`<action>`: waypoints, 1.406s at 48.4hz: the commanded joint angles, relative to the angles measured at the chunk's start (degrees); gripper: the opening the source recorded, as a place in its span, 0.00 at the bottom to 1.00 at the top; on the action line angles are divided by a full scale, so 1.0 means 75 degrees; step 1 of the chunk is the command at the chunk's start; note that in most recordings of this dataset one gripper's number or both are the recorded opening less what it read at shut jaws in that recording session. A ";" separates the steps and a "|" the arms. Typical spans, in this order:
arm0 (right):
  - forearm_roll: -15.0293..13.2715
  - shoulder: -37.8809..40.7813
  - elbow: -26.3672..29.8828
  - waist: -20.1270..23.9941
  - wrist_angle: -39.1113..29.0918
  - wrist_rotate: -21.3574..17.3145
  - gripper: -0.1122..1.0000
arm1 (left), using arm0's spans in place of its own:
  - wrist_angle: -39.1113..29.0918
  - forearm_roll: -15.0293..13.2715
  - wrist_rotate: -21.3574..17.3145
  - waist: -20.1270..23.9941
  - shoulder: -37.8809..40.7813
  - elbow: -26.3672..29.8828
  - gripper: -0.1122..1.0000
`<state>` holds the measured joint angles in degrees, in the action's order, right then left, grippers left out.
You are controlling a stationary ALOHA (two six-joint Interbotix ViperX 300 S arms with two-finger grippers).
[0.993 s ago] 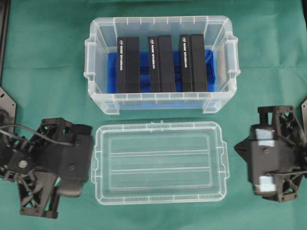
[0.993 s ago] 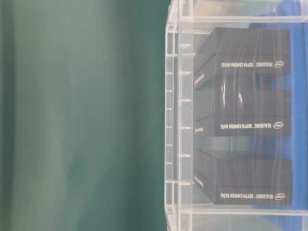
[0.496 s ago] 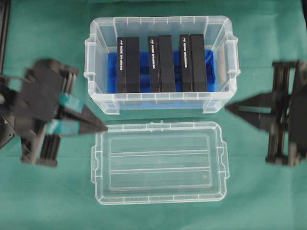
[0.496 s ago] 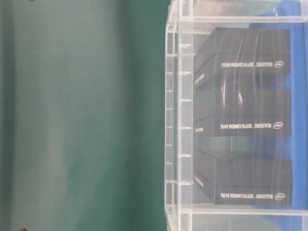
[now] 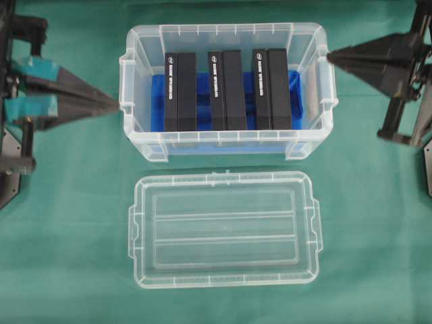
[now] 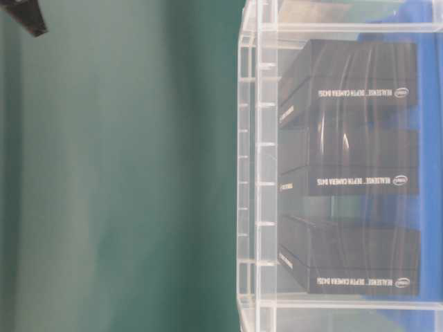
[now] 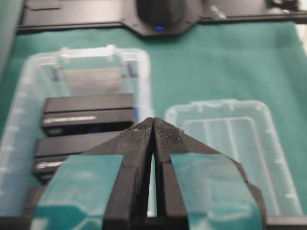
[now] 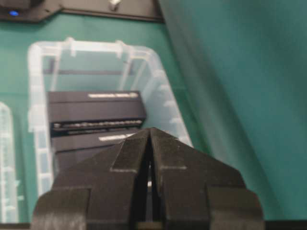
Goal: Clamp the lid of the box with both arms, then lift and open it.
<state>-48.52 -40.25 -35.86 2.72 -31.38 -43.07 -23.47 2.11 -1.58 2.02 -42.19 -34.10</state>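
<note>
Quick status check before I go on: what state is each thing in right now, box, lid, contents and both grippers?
box: open, lid off, upright on the green cloth.
lid: lying flat on the cloth in front of the box, apart from it, not gripped.
three black slabs: standing on edge side by side inside the box, on a blue base.
left gripper: jaws shut, empty, tip beside the box's left end.
right gripper: jaws shut, empty, tip at the box's right end.

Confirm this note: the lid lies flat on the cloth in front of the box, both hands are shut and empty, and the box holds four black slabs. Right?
Not quite. The overhead view shows three black slabs in the box, not four. The rest stands: the lid lies flat on the cloth, and the left hand and right hand are shut and empty.
</note>
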 commanded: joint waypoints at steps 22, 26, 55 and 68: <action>-0.0059 -0.1242 -0.1395 -0.0797 0.1207 0.0023 0.10 | 0.1020 -0.0059 -0.0387 0.0680 -0.0762 -0.1113 0.11; -0.0059 -0.1336 -0.1594 -0.0867 0.1406 0.0023 0.10 | 0.1254 -0.0070 -0.0387 0.0680 -0.0926 -0.1430 0.11; -0.0070 -0.1441 -0.2965 -0.1805 0.3281 0.0012 0.10 | 0.3035 -0.0211 -0.0293 0.0691 -0.1816 -0.3680 0.11; -0.0059 -0.1371 -0.3199 -0.1957 0.3855 0.0000 0.10 | 0.3867 -0.0246 -0.0199 0.0691 -0.2074 -0.4453 0.11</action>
<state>-48.87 -50.98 -60.29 -11.69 -3.52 -42.98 4.04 0.53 -3.25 7.03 -57.39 -67.41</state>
